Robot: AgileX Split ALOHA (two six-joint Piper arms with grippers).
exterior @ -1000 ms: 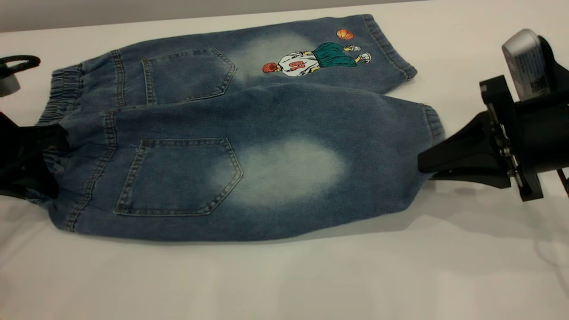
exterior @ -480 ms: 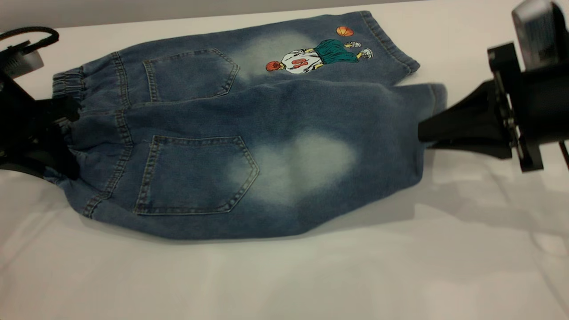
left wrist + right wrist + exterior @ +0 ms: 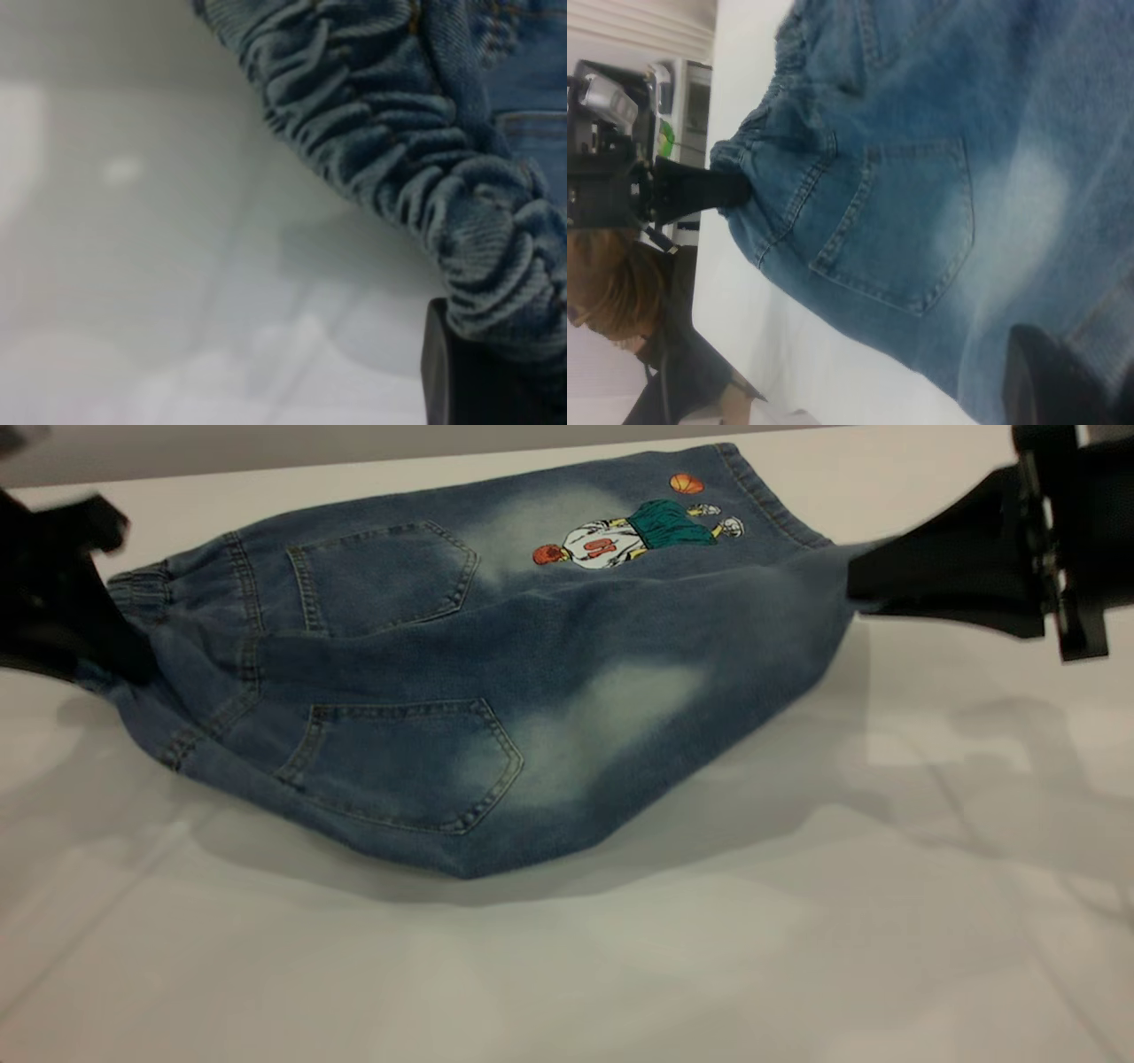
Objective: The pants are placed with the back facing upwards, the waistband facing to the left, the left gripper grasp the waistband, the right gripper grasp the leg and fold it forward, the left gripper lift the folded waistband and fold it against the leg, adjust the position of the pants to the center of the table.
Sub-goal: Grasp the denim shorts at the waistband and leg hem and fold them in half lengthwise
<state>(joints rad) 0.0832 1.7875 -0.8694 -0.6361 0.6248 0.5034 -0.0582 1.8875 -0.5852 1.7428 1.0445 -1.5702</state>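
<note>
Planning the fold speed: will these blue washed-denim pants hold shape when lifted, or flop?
Likely floppy: the blue washed-denim pants sag between the left gripper and right gripper. The gathered waistband bunches, so it should give good grip. Probably light: the fabric lifts without pulling taut.

Only legible mark: red digits on the white jersey of the cartoon basketball player [image 3: 611, 545] printed on the far leg of the pants [image 3: 461, 682], too small and sideways to read surely; no other text, label or brand readable.
</note>
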